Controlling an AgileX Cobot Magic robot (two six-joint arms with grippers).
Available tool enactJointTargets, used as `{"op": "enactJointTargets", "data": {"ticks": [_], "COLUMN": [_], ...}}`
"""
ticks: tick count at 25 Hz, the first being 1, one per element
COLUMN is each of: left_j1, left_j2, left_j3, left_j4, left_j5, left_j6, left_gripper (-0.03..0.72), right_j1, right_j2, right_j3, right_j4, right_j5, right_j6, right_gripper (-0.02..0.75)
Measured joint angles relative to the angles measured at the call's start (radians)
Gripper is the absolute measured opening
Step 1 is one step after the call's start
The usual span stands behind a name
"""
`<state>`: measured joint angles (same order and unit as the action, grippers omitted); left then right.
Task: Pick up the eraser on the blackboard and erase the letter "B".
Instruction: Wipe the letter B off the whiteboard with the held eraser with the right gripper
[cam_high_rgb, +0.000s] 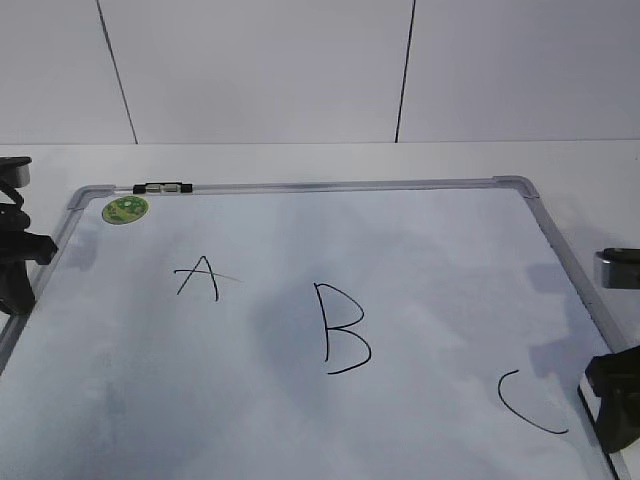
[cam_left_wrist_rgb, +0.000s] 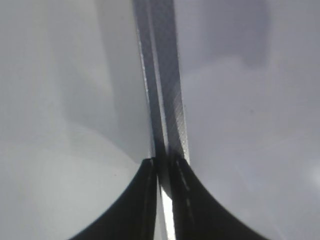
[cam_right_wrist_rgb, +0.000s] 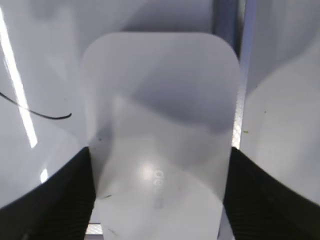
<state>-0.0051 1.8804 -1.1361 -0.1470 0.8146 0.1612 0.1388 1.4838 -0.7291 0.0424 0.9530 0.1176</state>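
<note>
— Your right gripper (cam_right_wrist_rgb: 157, 200) has the eraser (cam_right_wrist_rgb: 160, 125) between its two fingers; it touches both. Where does it sit?

— On the blackboard (cam_high_rgb: 300, 420), near the right frame, beside "C" (cam_high_rgb: 525, 405). The letter "B" (cam_high_rgb: 345, 328) is complete, in the middle. Your left gripper (cam_left_wrist_rgb: 161, 172) is pressed together over the left frame.

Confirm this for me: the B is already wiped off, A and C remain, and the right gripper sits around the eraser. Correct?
Not quite. The letter "B" is still whole on the blackboard, as the exterior view shows. The A and C remain, and the right gripper does straddle the eraser.
</note>
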Motion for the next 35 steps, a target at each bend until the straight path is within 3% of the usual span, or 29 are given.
{"op": "enactJointTargets", "data": {"ticks": [9,13,20,35], "left_j1": [0.000,0.000,0.000,0.000], "left_j2": [0.000,0.000,0.000,0.000], "left_j3": [0.000,0.000,0.000,0.000], "left_j4": [0.000,0.000,0.000,0.000], "left_j5": [-0.002,-0.002,-0.002,-0.002], "left_j6": [0.000,0.000,0.002,0.002], "left_gripper": [0.049,0.049,0.049,0.049], "right_j1": [0.000,0.000,0.000,0.002], "right_j2": [0.002,0.008,0.008,0.137], "right_j3": [-0.004,-0.053,-0.194,-0.599], "right_j4": [-0.002,0.008,0.016,0.069], "right_j5": [0.011,0.101,0.234,0.267], "right_j6": [0.000,0.000,0.000,-0.008], "right_gripper": [0.524,0.524,0.524,0.523]}}
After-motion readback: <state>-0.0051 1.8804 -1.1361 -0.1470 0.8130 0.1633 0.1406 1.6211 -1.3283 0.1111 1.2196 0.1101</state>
